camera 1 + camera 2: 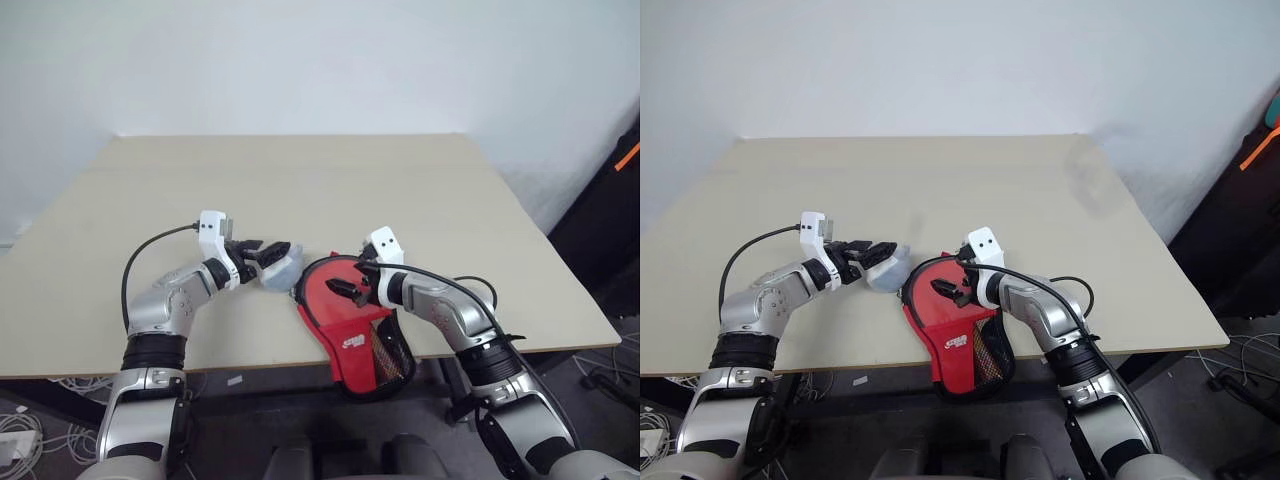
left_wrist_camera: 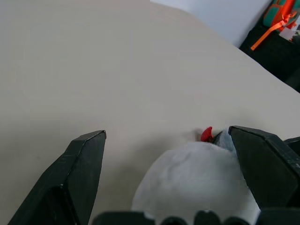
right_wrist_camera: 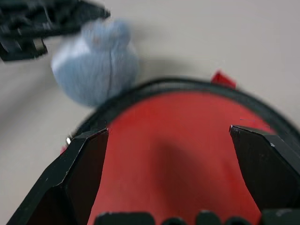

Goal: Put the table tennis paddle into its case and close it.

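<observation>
Hanging over the table's near edge at lower centre of the head view, the case (image 1: 355, 340) lies red face up, its mesh-pocket end past the edge and its round black-trimmed end resting on the table (image 1: 300, 180). Left of centre, the left gripper (image 1: 263, 251) stands with its black fingers spread wide about a small pale bluish-white lump (image 1: 282, 268), which sits just beside the case's rim; nothing is pinched. Right of centre, the right gripper (image 1: 345, 289) hovers over the red round part with its fingers just as wide, holding nothing. Whether that red surface is the case's outer cloth or the table tennis paddle's rubber cannot be told, and no wooden handle is visible (the black trim rings the red area all round). Judging by its look, the case is soft, light and floppy, likely to sag or slide off the edge if tugged from one side. The stiffer zip trim at the round end seems the safest hold, with the other claw steadying the pouch.
</observation>
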Controlling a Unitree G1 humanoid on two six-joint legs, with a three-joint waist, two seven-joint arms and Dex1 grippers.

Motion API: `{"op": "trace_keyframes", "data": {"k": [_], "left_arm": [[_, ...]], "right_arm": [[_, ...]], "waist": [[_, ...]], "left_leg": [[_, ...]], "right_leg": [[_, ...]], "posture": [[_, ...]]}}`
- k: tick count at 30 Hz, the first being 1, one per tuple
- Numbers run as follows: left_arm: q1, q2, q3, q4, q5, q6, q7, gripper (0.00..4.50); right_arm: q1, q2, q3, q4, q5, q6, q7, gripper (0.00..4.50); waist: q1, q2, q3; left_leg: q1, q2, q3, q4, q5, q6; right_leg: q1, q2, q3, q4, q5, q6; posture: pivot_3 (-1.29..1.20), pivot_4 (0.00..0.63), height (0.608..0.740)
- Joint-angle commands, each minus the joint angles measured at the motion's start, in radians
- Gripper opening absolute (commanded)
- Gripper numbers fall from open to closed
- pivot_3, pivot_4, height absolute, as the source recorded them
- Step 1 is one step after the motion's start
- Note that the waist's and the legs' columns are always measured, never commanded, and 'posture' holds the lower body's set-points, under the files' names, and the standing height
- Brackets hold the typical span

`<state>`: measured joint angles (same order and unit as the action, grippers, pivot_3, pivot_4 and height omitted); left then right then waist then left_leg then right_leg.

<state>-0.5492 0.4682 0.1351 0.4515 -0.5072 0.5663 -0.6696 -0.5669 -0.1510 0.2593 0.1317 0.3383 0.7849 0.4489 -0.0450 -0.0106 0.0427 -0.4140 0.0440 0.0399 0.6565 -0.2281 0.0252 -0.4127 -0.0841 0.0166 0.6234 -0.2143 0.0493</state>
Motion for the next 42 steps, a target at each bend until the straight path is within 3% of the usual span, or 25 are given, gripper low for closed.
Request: {"op": "trace_keyframes", "data": {"k": [1, 4, 15, 42], "left_arm": [[-0.038, -0.004, 0.014, -0.010, 0.013, -0.020, -0.015, 4.46], [-0.040, -0.009, 0.017, -0.011, 0.016, -0.017, -0.018, 4.50], [-0.027, -0.023, 0.016, -0.010, 0.024, -0.001, -0.036, 4.50], [0.065, -0.064, -0.007, -0.041, 0.048, 0.043, -0.039, 4.50]], "right_arm": [[-0.004, 0.012, -0.004, 0.002, -0.022, -0.046, 0.020, 4.50], [0.007, 0.019, 0.006, -0.002, -0.033, -0.058, 0.039, 3.93], [0.023, 0.054, 0.020, 0.045, -0.076, -0.100, 0.059, 0.03], [0.010, 0.100, -0.014, 0.182, -0.144, -0.205, 0.068, 0.03]], "waist": [[0.000, 0.000, 0.000], [0.000, 0.000, 0.000], [0.000, 0.000, 0.000], [0.000, 0.000, -0.001]], "left_leg": [[0.000, 0.000, 0.000, 0.000, 0.000, 0.000], [0.000, 0.000, 0.000, 0.000, 0.000, 0.000], [0.000, 0.000, 0.000, 0.001, 0.000, 0.000], [0.002, 0.000, -0.001, 0.001, 0.000, 0.000]], "right_leg": [[0.000, 0.000, 0.000, 0.000, 0.000, 0.000], [0.000, 0.000, 0.000, 0.000, 0.000, 0.000], [0.000, 0.000, 0.000, 0.000, 0.000, 0.000], [0.002, 0.000, 0.000, 0.001, 0.000, 0.000]], "posture": [[0.00, 0.000, 0.740], [0.00, 0.000, 0.740], [0.00, 0.000, 0.740], [0.00, 0.000, 0.740]]}}
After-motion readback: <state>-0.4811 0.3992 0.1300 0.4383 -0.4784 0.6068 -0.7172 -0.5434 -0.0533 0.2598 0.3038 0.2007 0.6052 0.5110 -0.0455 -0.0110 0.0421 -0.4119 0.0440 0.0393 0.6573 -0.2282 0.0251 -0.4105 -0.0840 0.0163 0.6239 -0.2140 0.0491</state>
